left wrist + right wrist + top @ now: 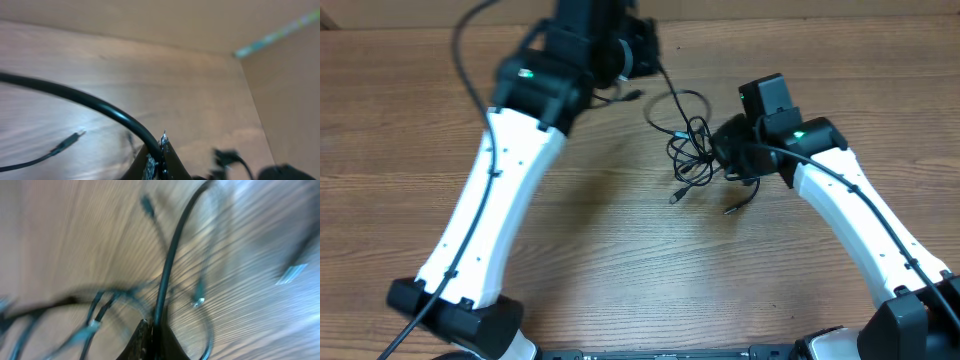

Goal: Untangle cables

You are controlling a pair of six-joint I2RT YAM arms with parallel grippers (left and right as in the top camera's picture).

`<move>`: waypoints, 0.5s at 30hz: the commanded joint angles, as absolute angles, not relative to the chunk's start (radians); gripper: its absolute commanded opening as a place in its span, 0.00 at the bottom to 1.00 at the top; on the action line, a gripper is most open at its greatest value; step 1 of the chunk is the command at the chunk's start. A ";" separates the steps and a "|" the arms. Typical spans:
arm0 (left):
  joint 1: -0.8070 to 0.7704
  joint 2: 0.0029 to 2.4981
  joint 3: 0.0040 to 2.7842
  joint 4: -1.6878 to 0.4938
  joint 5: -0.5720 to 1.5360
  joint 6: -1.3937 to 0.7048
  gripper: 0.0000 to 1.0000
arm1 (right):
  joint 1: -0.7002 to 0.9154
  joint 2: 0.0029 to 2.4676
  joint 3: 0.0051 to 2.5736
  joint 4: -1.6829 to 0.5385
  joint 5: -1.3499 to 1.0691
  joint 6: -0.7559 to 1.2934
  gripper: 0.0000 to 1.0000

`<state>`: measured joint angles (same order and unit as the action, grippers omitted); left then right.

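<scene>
A tangle of thin black cables (690,140) hangs above the wooden table between my two arms, with loose plug ends (677,196) toward the front. My left gripper (638,58) is at the tangle's upper left, shut on a cable (100,106) that runs between its fingertips (159,150). My right gripper (728,150) is at the tangle's right edge, shut on a cable (172,255) that rises from its fingertips (152,327). Blurred loops and a plug (199,299) are around it.
The wooden table (620,260) stretches to the front. A cardboard wall (280,95) stands behind and to the right in the left wrist view. A thicker black arm wire (465,60) loops at the back left.
</scene>
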<state>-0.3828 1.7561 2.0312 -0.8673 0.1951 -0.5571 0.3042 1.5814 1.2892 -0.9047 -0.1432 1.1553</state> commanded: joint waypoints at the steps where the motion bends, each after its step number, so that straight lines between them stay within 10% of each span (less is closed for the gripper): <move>1: -0.258 1.634 2.120 -0.835 0.076 -0.523 0.04 | 0.224 1.591 1.295 -1.001 0.104 1.151 0.04; 15: 0.024 1.537 2.136 -0.871 0.096 -0.541 0.04 | -0.117 1.591 1.296 -1.049 0.141 0.965 0.04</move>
